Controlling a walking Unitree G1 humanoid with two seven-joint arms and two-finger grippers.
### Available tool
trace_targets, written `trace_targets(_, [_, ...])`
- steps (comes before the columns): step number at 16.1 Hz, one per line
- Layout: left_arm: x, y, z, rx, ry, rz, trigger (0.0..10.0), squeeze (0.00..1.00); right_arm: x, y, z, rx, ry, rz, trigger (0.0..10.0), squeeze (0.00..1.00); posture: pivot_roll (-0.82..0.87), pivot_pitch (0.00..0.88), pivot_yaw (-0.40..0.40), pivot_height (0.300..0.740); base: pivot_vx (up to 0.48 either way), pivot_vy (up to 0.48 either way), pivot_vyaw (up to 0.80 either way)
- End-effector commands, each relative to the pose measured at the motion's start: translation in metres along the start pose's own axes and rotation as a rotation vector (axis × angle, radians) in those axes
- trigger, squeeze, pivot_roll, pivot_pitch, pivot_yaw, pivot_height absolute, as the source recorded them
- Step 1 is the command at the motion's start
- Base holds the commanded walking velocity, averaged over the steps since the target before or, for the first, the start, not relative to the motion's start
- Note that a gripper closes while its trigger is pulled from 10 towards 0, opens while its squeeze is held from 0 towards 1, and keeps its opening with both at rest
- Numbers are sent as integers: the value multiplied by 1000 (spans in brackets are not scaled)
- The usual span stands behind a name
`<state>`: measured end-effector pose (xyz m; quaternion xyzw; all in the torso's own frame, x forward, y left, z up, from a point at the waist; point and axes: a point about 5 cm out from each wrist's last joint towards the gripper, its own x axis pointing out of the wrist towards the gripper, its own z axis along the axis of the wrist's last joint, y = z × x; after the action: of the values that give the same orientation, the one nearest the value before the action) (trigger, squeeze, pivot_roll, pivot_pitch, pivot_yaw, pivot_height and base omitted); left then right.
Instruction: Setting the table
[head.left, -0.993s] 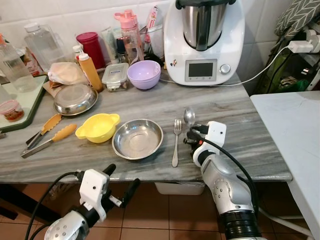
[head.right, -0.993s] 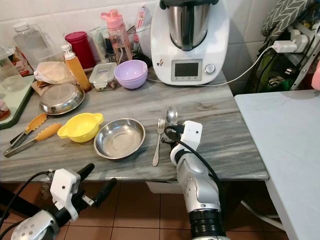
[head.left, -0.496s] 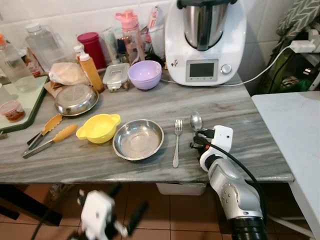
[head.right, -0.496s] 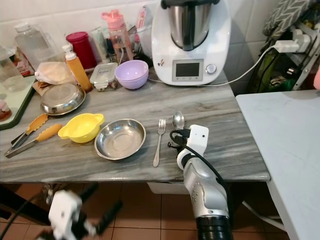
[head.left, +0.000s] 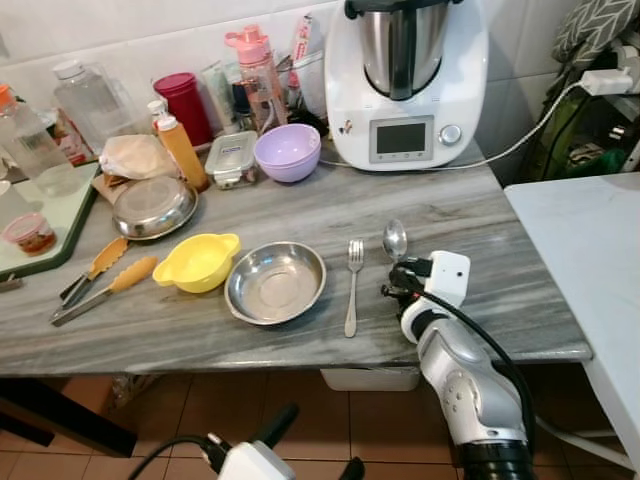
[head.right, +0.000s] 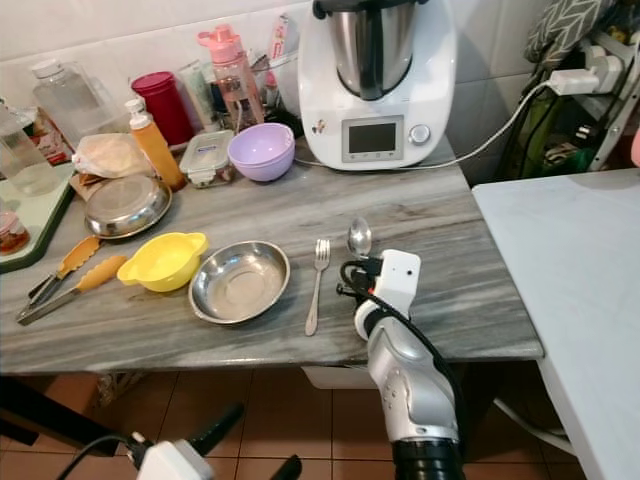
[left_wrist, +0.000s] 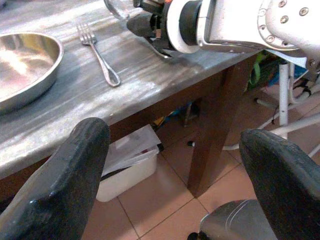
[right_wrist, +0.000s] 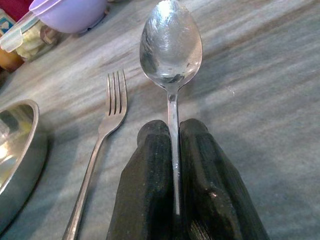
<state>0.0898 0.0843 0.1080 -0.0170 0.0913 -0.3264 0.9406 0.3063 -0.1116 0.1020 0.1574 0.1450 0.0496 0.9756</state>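
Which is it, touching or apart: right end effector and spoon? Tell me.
Touching. The right wrist view shows the right end effector shut on the spoon, its handle pinched between both black fingers.

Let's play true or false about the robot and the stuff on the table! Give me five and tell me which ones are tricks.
1. The right gripper is pinching the spoon by its handle. True.
2. The fork lies inside the steel bowl. False: it lies on the table between the bowl and the spoon.
3. The yellow bowl sits beside the steel bowl. True.
4. The left gripper is holding the tongs. False: it is open and empty, just off the table's front edge.
5. The purple bowl is upside down. False: it stands upright near the white kitchen machine.
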Motion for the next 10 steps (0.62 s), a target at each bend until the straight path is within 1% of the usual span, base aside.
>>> trace_targets(1, [-1,-6,9,31,-15,13,10000,0,1,0,-18,27,90,-9,10000,0,-167,51,170,740,0,0,0])
trace_targets(2, [1,-14,22,48,-63,74,10000,0,4,2,-18,19,94,-4,10000,0,-164,53,163,740,0,0,0])
trace_targets(3, [3,-15,27,57,-88,122,10000,0,5,2,-18,13,93,-1,10000,0,-162,54,160,740,0,0,0])
trace_targets(4, [8,-14,34,89,-127,204,10000,0,8,2,-16,9,93,1,10000,0,-160,55,155,740,0,0,0])
trace_targets(5, [11,-13,38,103,-148,241,10000,0,9,1,-15,7,89,1,10000,0,-159,54,152,740,0,0,0])
trace_targets(7, [19,-9,43,106,-185,304,10000,0,12,1,-12,-2,80,3,10000,0,-159,54,152,740,0,0,0])
trace_targets(8, [44,35,35,155,-172,324,10000,0,13,1,-10,-9,77,5,10000,0,-166,48,140,740,0,0,0])
trace_targets(9, [72,102,23,190,-120,341,10000,0,13,0,-9,-17,74,7,10000,0,-173,45,130,740,0,0,0])
trace_targets(10, [82,158,31,180,-127,398,10000,0,14,0,-8,-23,73,8,10000,0,-173,45,130,740,0,0,0])
